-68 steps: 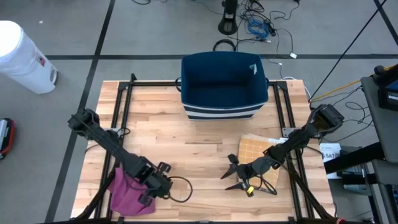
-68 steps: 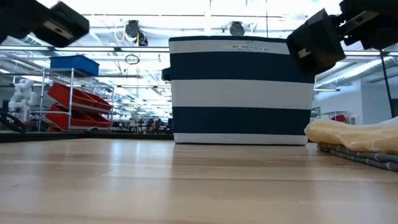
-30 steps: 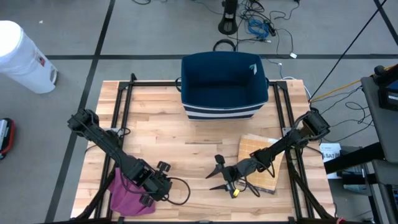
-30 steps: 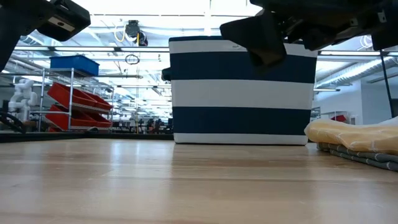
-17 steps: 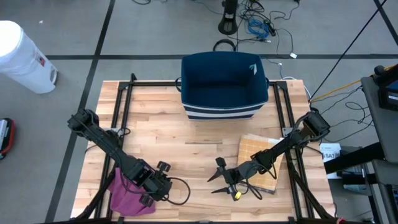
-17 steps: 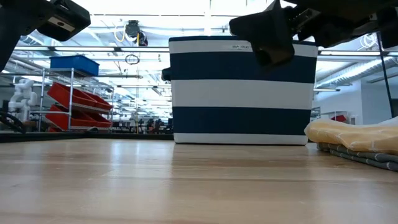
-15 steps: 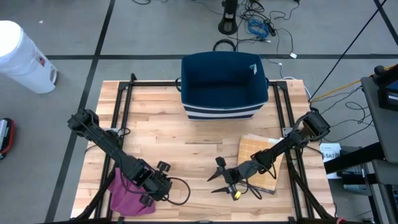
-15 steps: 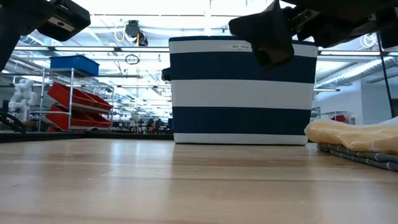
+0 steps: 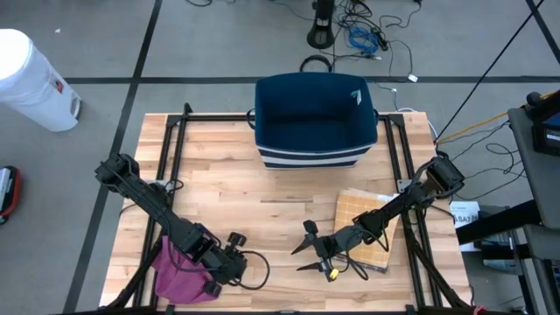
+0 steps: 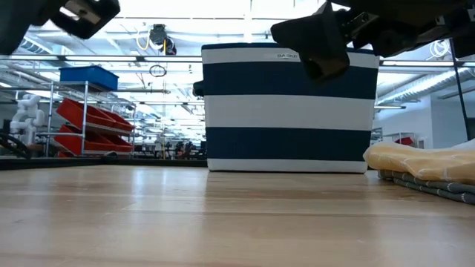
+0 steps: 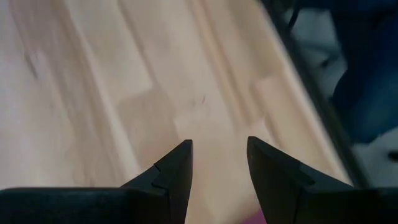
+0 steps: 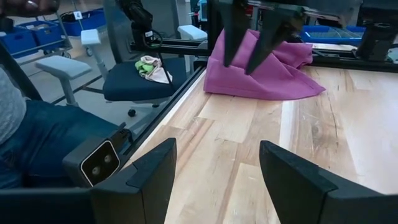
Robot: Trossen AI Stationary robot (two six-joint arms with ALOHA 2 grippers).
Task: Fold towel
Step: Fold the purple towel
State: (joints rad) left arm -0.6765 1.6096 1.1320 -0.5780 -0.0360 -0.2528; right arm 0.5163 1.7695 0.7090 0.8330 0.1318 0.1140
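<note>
A pink towel (image 9: 179,273) lies crumpled on the wooden table (image 9: 262,188) at its near left corner; the right wrist view shows it (image 12: 264,71) bunched in a heap. My left gripper (image 9: 223,261) hangs open beside the towel's right side and slants down, with bare wood between its fingertips (image 11: 219,158). The right wrist view shows those fingers (image 12: 249,37) in front of the heap. My right gripper (image 9: 302,247) stands open near the table's near middle, pointing nearly level toward the pink towel (image 12: 214,168).
A navy and white striped basket (image 9: 312,158) stands at the far middle. Folded towels, tan on grey (image 9: 363,226), lie under my right arm at the right. Beyond the table's near edge are an office chair (image 12: 140,84) and a seated person's leg (image 12: 37,143).
My left gripper has tipped upward, and its head has risen a little over the pink towel's right side. Its fingers have stayed open. The towel has not moved.
</note>
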